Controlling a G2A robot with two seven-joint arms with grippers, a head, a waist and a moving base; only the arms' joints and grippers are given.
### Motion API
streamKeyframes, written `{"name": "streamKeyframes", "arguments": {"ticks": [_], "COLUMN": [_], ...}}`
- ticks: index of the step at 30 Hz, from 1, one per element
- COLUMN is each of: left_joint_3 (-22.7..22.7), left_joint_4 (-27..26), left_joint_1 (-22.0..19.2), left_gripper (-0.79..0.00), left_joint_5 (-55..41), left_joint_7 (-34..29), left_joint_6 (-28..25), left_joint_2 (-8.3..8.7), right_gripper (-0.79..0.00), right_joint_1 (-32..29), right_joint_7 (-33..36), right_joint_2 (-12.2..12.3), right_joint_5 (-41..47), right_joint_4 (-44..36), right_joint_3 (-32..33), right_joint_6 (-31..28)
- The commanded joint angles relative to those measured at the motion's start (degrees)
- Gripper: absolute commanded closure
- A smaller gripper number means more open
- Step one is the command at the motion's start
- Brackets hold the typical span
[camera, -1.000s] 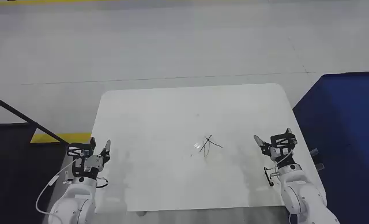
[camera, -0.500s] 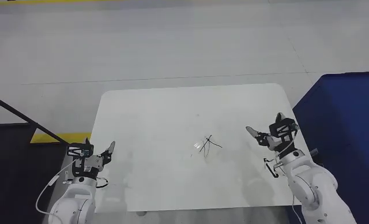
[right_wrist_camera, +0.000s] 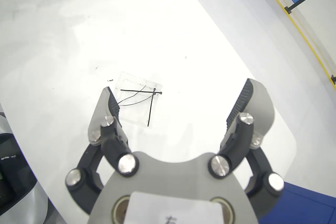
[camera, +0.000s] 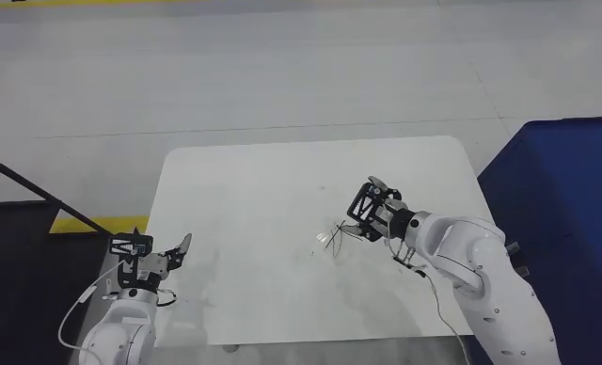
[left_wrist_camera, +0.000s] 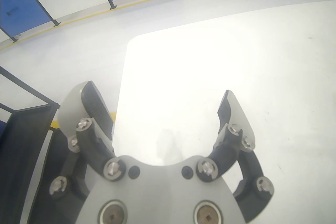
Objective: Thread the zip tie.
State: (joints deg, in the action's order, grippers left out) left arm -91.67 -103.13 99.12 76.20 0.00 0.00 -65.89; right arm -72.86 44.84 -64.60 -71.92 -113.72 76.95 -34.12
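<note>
In the top view, the zip ties (camera: 340, 235) near the tabletop (camera: 245, 196) centre are too thin to count. In the right wrist view, two tails run behind one jaw of the right gripper (right_wrist_camera: 178, 86).

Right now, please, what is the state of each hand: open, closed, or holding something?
The left hand is open and holds nothing.
The right hand is open and empty, still high above the table.
</note>
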Motion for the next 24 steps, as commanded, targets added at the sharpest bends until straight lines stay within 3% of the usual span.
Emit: {"name": "streamKeyframes", "arguments": {"ticks": [1,13,16,17,20,24], "left_joint_3": [0.0,0.0,0.0,0.0,0.0,0.0], "left_joint_4": [0.0,0.0,0.0,0.0,0.0,0.0], "left_joint_1": [0.0,0.0,0.0,0.0,0.0,0.0], "left_gripper": [-0.785,-0.785,-0.785,-0.785,-0.785,-0.785], "left_joint_5": [0.0,0.0,0.0,0.0,0.0,0.0], "left_joint_7": [0.0,0.0,0.0,0.0,0.0,0.0], "left_joint_6": [0.0,0.0,0.0,0.0,0.0,0.0], "left_joint_2": [0.0,0.0,0.0,0.0,0.0,0.0], "right_gripper": [-0.785,-0.785,-0.785,-0.785,-0.785,-0.785], "right_joint_1": [0.0,0.0,1.54,4.42,12.16,26.93], "right_joint_7": [0.01,0.01,-0.02,0.42,0.97,1.44], "right_joint_2": [0.0,0.0,0.3,0.55,0.86,2.11], "right_joint_5": [0.0,0.0,-4.32,-8.43,-9.2,-6.43], "right_joint_4": [0.0,0.0,-0.11,0.95,7.64,19.54], "right_joint_3": [0.0,0.0,-1.83,-3.02,-5.29,-20.03], "right_joint_6": [-0.01,-0.01,-5.72,-10.64,-23.32,-23.88]}}
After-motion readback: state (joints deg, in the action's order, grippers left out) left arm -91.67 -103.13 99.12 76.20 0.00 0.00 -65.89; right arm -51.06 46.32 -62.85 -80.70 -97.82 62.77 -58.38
